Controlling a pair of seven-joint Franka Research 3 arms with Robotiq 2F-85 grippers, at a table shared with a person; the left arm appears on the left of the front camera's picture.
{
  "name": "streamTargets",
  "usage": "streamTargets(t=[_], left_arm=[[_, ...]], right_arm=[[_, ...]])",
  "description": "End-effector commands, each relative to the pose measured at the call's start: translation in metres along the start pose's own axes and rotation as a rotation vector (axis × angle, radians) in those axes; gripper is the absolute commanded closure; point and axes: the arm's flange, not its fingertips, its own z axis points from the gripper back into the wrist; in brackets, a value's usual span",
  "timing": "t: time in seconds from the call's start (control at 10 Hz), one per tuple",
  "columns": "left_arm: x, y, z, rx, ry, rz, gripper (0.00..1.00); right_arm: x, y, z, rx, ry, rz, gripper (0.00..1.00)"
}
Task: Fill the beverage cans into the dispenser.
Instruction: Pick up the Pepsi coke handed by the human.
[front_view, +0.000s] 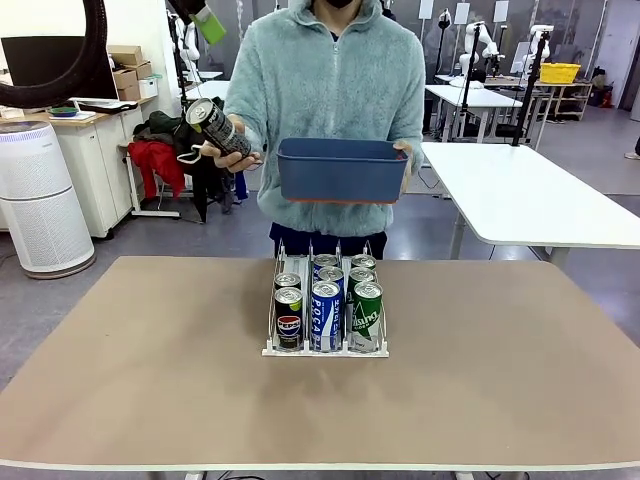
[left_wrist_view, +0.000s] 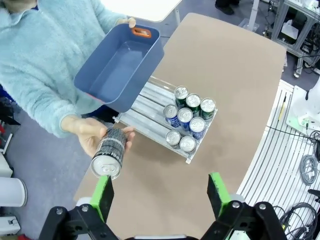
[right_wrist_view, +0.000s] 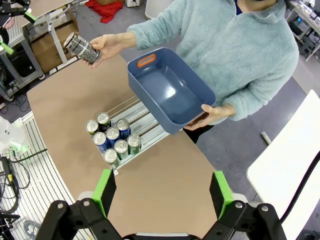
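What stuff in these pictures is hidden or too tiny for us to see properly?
- Front view: labels of the back cans in the dispenser, hidden behind the front cans.
- Front view: inside of the blue bin, hidden by its near wall.
- Left wrist view: print on the can in the person's hand, too small to read.

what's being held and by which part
Left gripper and right gripper: open, empty. The person's one hand holds a dark can by its side; the other hand holds the blue bin by its end.
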Motion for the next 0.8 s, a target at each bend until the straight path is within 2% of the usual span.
streamTargets(t=[0.0, 0.4, 0.7], left_arm=[[-0.015, 0.001, -0.006, 0.036, 0.046, 0.022, 0.0], [-0.042, 0.021, -0.036, 0.105, 0.104, 0.048, 0.0], [-0.06, 0.036, -0.061, 0.117, 0.043, 0.087, 0.0]], right_arm=[[0.0, 0.001, 0.0, -0.001, 0.0, -0.013, 0.0], [0.0, 0.001, 0.0, -0.001, 0.0, -0.013, 0.0], [0.0, 0.001, 0.0, -0.001, 0.0, -0.013, 0.0]])
